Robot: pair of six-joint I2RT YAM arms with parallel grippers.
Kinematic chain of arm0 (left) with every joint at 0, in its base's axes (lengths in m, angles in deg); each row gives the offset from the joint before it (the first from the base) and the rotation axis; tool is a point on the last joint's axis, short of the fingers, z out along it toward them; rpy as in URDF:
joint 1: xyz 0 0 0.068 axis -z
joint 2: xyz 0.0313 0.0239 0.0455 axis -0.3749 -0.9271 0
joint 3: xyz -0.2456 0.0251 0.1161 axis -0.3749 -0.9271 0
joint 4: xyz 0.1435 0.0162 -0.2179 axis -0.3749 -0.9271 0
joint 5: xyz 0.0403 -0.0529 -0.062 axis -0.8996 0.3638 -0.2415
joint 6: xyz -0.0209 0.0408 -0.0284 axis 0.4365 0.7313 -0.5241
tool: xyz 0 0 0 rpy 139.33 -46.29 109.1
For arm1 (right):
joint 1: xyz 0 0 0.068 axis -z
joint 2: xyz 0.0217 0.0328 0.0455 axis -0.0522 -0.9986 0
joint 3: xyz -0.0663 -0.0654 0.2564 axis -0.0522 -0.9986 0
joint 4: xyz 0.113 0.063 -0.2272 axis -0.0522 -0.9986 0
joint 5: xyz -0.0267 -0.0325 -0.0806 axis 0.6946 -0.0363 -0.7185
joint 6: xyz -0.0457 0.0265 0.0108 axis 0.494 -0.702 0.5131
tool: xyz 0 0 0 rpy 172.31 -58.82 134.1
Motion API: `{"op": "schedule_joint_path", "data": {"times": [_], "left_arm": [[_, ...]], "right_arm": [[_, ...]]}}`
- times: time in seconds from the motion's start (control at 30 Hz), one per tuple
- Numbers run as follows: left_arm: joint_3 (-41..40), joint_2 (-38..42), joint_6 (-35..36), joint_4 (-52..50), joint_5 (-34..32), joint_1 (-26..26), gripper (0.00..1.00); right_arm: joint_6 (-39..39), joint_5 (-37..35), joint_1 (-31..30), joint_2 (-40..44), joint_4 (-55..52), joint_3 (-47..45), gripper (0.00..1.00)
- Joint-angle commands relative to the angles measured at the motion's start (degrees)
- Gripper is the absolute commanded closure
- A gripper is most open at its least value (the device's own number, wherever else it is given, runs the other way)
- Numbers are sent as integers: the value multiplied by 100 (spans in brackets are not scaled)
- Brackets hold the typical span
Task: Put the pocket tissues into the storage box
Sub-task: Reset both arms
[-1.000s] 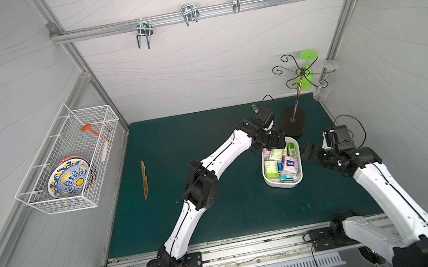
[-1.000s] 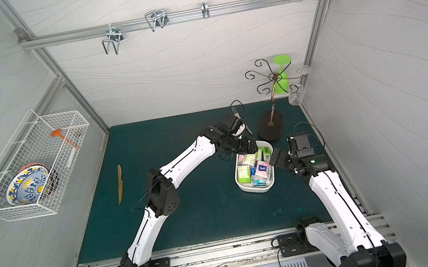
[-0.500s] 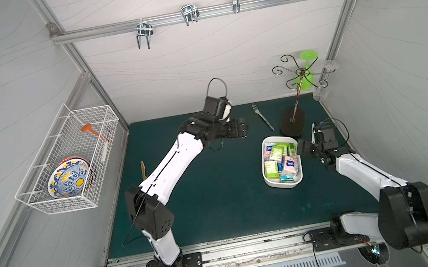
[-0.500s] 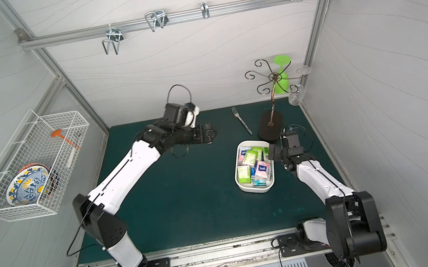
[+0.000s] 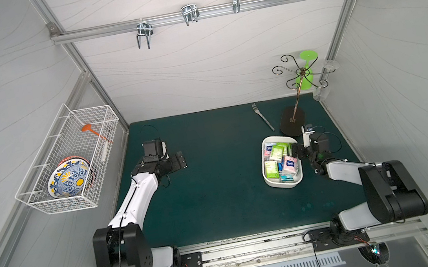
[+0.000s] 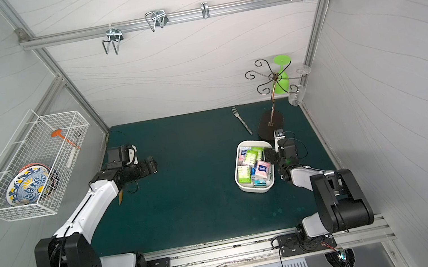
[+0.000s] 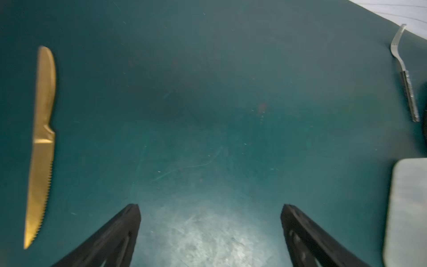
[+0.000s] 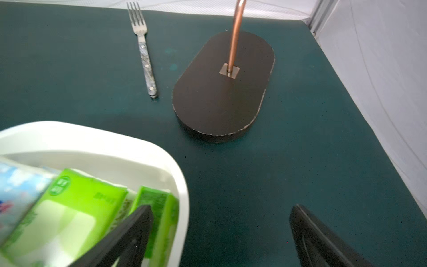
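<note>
Left gripper [image 7: 209, 207]: mine, jaws wide apart, empty, over bare mat [image 7: 208, 104], well apart from the box [image 5: 284, 185].
Right gripper [image 8: 220, 208]: jaws wide apart, empty, straddling the box's rim, with one finger above the green packets [image 8: 76, 208] and the other outside it.
Tissues [image 5: 280, 159]: piled in the box; I see none on the mat.
Risk: a sideways swing of my right gripper could hook the rim, drag the box or flick a top packet out.
Risk nearby: the stand [image 8: 221, 92] and fork [image 8: 145, 57] lie just beyond; a shoved box would hit them.
</note>
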Motion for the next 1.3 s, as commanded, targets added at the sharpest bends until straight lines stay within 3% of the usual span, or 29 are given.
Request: {"op": "schedule_joint_path", "data": {"times": [0.0,0.1,0.33,0.5,0.63,0.7,0.8,0.87,0.93,0.97,1.03,1.1,1.27], "left_arm": [[-183,83,348,929,-337,-246,1],[-510,173,313,1394,-427,-411,1],[-1700,146,516,3526,-470,-477,1],[-2566,124,617,5251,-609,-477,1],[-2777,-501,707,6131,-748,-477,1],[-2599,-652,868,5956,-659,-469,1],[-3289,-1377,873,8095,-902,-453,0],[-3111,-1105,916,7190,-1048,-307,0],[-3098,-1338,1090,7610,-874,-257,0],[-2941,-1204,1071,7015,-823,-266,0],[-3004,-1317,1104,7387,-840,-266,0],[-2916,-1195,1091,6982,-831,-262,0],[-2965,-1245,1094,7167,-840,-258,0]], "right_arm": [[-279,864,31,30,500,-55,1],[245,196,-322,-84,1162,-244,1],[-79,-278,-254,-911,2090,-351,1],[-288,150,12,-855,1699,-211,1],[-279,137,-4,-844,1710,-228,1],[-280,129,-6,-847,1712,-228,1],[-278,135,-6,-845,1712,-228,1],[-274,128,-6,-848,1716,-228,1],[-274,128,-6,-848,1721,-228,1],[-279,128,-6,-844,1713,-228,1],[-272,140,-2,-868,1690,-204,1],[-299,222,37,-958,1599,-104,1],[-282,250,39,-843,1708,-227,1]]}}
